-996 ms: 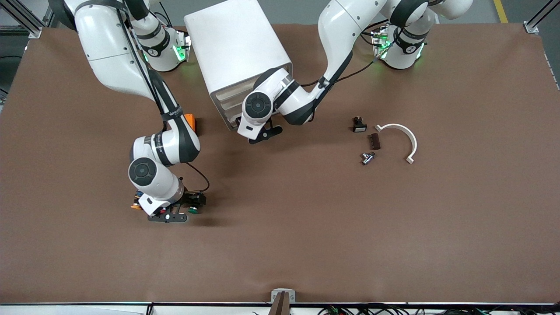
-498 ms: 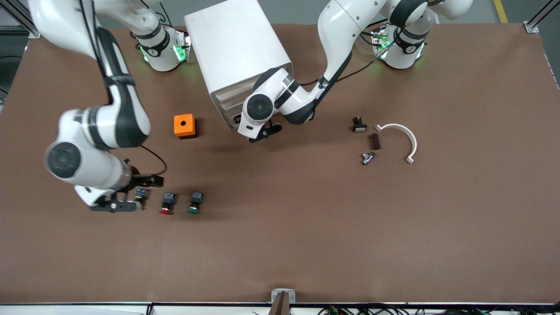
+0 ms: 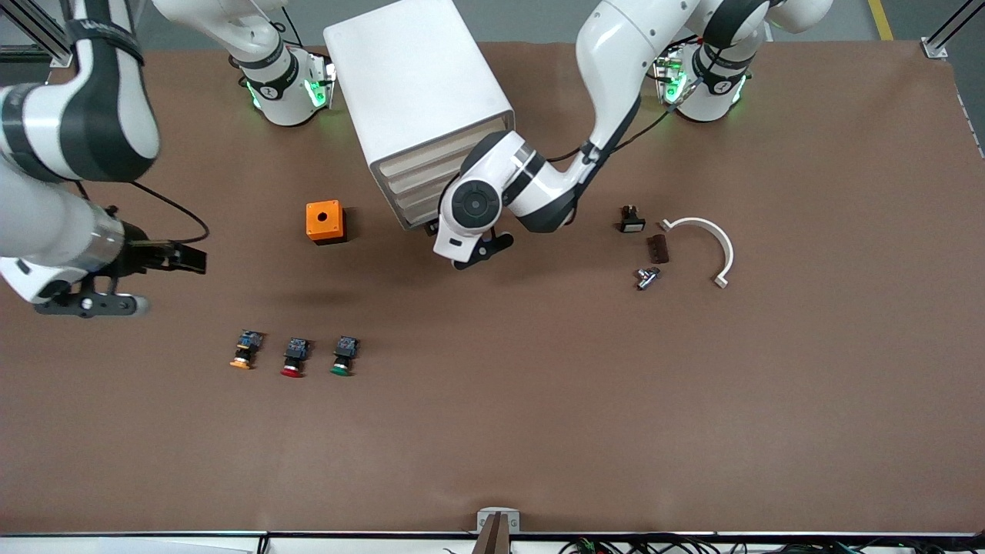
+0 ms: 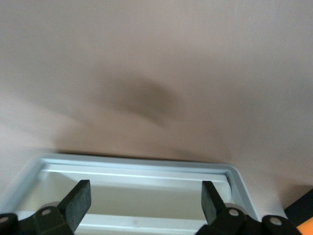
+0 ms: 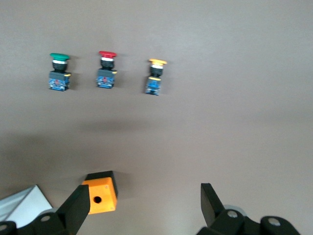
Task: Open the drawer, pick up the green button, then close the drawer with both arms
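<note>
The white cabinet (image 3: 415, 77) stands between the arm bases, and its lowest drawer (image 3: 422, 218) looks closed. My left gripper (image 3: 437, 228) is open and empty right in front of that drawer. In the left wrist view its fingers (image 4: 78, 198) stand either side of the white drawer front (image 4: 137, 196). The green button (image 3: 342, 356) lies on the table beside the red-capped one (image 3: 293, 358) and the orange-capped one (image 3: 244, 350). My right gripper (image 3: 188, 260) is open and empty, raised over the table at the right arm's end. Its wrist view shows the green button (image 5: 59, 71) well apart from the gripper (image 5: 144, 200).
An orange box (image 3: 325, 221) with a hole sits beside the cabinet and also shows in the right wrist view (image 5: 100, 192). Toward the left arm's end lie a black switch (image 3: 632, 219), a brown piece (image 3: 659, 248), a metal fitting (image 3: 646, 277) and a white curved bracket (image 3: 712, 238).
My right gripper has left the green button on the table and swung up and away toward the right arm's end. My left gripper has drawn back a little from the cabinet front.
</note>
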You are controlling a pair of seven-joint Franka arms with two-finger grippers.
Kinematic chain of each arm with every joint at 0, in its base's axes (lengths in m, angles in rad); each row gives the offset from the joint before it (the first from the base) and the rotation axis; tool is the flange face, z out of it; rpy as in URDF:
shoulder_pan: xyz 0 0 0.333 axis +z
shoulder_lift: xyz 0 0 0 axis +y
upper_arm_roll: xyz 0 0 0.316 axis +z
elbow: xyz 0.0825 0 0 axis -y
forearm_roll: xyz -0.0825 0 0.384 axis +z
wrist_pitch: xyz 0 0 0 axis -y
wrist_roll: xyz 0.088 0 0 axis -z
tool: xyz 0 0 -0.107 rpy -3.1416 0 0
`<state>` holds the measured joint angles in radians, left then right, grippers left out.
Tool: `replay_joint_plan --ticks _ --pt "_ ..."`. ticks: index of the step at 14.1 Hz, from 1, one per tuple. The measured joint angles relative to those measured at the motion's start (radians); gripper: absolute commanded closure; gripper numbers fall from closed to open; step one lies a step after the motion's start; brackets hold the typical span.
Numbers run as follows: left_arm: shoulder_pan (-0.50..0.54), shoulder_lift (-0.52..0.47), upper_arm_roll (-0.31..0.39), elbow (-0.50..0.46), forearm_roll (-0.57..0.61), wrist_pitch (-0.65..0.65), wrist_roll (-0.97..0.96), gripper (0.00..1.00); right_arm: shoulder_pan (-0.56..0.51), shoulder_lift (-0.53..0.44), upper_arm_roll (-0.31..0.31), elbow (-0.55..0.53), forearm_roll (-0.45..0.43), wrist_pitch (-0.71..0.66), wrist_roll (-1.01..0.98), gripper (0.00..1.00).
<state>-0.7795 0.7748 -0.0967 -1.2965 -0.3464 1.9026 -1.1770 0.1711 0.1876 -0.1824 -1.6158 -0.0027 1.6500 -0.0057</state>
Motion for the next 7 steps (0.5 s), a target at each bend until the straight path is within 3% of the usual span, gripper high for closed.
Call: replay_joint_plan --ticks 3,7 --pt "0.11 -0.158 0.003 0.029 0.072 -0.117 0.054 0.01 -0.086 -0.023 -0.001 0.001 0.0 -0.008 -0.064 0.0" --pt "0.293 -0.413 0.009 0.03 0.09 -0.374 0.298 0.01 -0.111 -0.033 0.002 0.017 0.0 -0.014 -0.068 0.0"
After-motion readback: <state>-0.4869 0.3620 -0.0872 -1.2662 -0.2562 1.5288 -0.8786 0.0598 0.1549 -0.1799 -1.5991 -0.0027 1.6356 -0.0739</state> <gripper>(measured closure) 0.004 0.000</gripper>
